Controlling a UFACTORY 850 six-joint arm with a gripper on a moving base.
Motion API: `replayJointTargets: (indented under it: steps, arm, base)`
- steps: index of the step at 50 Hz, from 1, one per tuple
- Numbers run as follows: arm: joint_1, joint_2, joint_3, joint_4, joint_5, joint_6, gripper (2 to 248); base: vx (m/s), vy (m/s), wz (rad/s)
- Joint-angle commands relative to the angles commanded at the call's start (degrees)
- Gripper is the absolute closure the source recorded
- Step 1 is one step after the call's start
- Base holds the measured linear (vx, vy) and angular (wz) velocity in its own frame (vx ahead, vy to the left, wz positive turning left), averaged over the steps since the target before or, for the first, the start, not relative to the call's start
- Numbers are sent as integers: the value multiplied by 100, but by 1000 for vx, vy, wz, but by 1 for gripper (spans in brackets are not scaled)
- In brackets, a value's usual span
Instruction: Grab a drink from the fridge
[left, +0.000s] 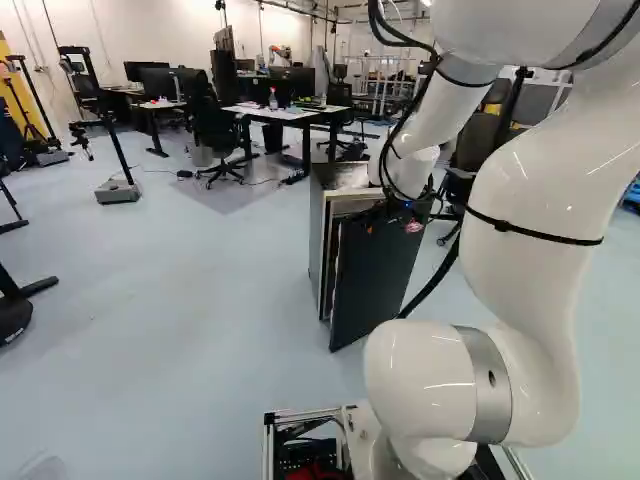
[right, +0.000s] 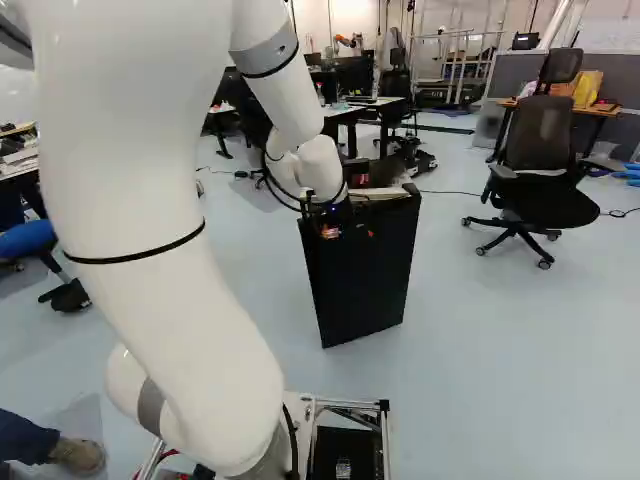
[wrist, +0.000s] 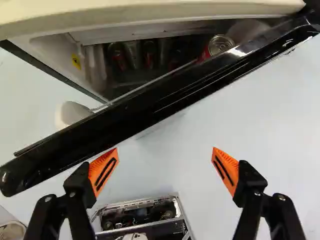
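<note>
A black office chair (right: 545, 205) stands at the right of the right base view, well apart from the fridge (left: 316, 230) near the middle of the left base view. The ajar dark door (left: 375, 280) separates the gripper (right: 332, 230), fingers spread wide, from a red, silver-topped can (wrist: 220, 45) inside, partly hidden.

Dark office chair (right: 548, 203) near desk (right: 602, 111)

Arm (right: 160, 230) bent; jaws (right: 350, 231) spread
</note>
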Motion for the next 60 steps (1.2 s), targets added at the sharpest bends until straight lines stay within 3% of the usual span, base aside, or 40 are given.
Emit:
replayJointTargets:
  steps: [60]
  arm:
    - [456,-803,-984,0,0,0,3]
  base:
    - [0,0,0]
